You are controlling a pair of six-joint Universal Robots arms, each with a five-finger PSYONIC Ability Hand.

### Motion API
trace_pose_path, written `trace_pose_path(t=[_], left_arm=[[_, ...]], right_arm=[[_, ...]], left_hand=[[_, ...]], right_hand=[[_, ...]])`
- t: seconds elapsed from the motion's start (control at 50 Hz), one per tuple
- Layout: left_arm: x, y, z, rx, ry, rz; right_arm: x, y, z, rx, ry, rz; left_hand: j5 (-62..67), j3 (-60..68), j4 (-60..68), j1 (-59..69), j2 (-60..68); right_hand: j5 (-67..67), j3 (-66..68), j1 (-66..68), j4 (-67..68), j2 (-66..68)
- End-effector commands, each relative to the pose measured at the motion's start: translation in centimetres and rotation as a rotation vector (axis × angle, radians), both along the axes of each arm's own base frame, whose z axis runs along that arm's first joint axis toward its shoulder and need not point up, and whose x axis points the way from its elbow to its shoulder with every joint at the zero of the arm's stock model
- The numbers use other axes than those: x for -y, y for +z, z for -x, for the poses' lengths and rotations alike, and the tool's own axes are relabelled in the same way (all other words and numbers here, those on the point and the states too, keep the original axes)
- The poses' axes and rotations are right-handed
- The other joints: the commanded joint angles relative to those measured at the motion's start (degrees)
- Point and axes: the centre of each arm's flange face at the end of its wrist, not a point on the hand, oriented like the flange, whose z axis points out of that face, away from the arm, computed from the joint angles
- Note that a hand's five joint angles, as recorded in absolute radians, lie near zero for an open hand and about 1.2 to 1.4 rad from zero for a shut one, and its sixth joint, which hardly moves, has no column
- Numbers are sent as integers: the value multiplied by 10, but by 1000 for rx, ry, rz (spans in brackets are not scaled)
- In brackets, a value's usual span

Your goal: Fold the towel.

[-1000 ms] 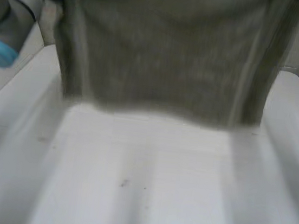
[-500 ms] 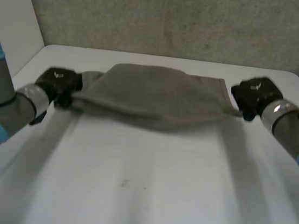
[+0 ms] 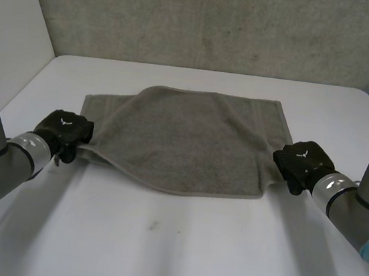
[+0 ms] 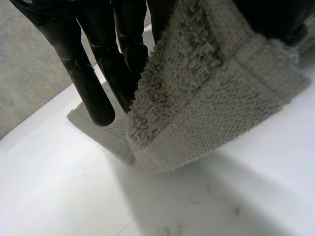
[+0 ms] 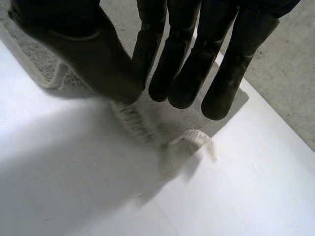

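A grey towel (image 3: 191, 142) lies flat on the white table (image 3: 171, 244), doubled over, with a strip of its lower layer showing at the left. My left hand (image 3: 66, 131) is at the near left corner. In the left wrist view that corner of the towel (image 4: 211, 98) is pinched between the thumb and the fingers (image 4: 93, 73), lifted just off the table. My right hand (image 3: 299, 164) is at the near right corner. Its fingers (image 5: 182, 64) are straight, and the towel's corner (image 5: 192, 140) is pinched between them and the thumb, its end hanging below the fingertips.
A grey wall (image 3: 219, 21) rises behind the table's far edge, and a white panel (image 3: 14, 16) stands at the left. Bare tabletop stretches in front of the towel and on both sides of it.
The towel hung raised in front of the head camera, then came down flat on the table as both hands lowered and drew nearer. The right hand's fingers still hold its corner.
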Motion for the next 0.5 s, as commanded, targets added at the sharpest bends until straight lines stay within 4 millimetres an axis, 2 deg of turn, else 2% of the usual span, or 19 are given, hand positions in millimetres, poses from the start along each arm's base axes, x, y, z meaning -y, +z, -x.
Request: trace_pose_path(t=[0.02,0.12,0.18,0.32,0.4,0.5], left_arm=[[6,-2,-1,-8,9,27],[7,-1,-1,-11,9,32],[8,0,-1,-12,10,35],[9,2,-1,-17,11,42],[9,3,-1,-18,11,45],[10,4,-1,-18,14,48]], right_arm=[[3,-14,1,-8,-9,2],[5,-15,5,-37,-13,5],[7,-14,9,-46,-25,9],[5,-17,17,-49,-48,-30],[3,-17,18,-46,-54,-46],[4,-18,18,60,-113,-100]], left_hand=[[109,102,102,113,102],[109,102,102,113,102],[109,102,102,113,102],[109,102,102,113,102],[109,102,102,113,102],[109,102,102,113,102]], right_hand=[[-210,-210,-210,-210,-208],[-324,-324,-324,-324,-322],[-334,-335,-335,-334,-332],[-469,-469,-469,-469,-466],[-474,-474,-474,-474,-472],[-460,-461,-461,-461,-458]])
